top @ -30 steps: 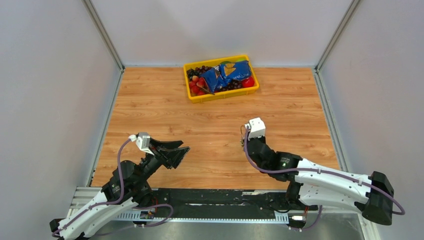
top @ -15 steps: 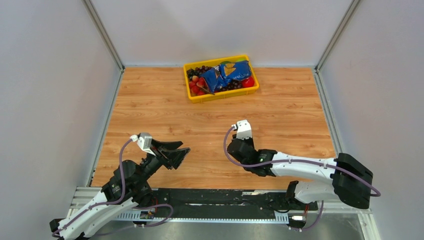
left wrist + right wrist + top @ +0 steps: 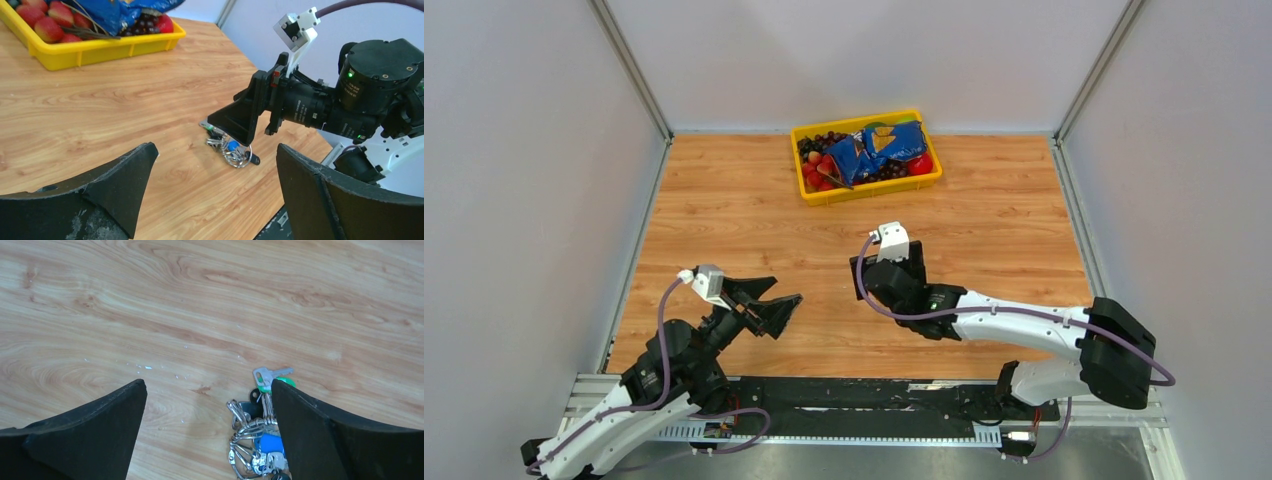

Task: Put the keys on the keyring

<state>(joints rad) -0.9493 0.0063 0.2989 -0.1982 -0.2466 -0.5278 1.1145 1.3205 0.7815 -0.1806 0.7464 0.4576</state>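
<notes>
- Spread wide and gripping nothing: the right gripper (image 3: 207,390), fingers pointing down at the wooden table (image 3: 150,300).
- Below its gap, pressed close to the finger (image 3: 340,440) on the right side of the right wrist view: the keyring (image 3: 243,446), a tangle of thin silver wire loops lying flat on the wood.
- On that bunch, between the same two fingers: a blue tag (image 3: 270,442) near the wrist end and a black tag (image 3: 247,407) a little further out.
- Just past the tip of that same finger, at the outer end of the bunch: the keys (image 3: 266,374), with one silver blade showing plainly and a green tag (image 3: 285,382) half hidden behind the finger.
- Touching the bunch; threaded on the ring or only lying against it, cannot tell.
- Likewise wide open and empty: the left gripper (image 3: 788,288), held off the wood and aimed toward the right gripper.
- Straight ahead through the left gripper's gap, well apart from its fingertips: the same bunch, lying just under the tip of the right gripper's nearer finger.
- Far beyond both grippers, near the back wall: a yellow tray (image 3: 874,189) holding red fruit, dark grapes and a crumpled blue bag (image 3: 879,150).
</notes>
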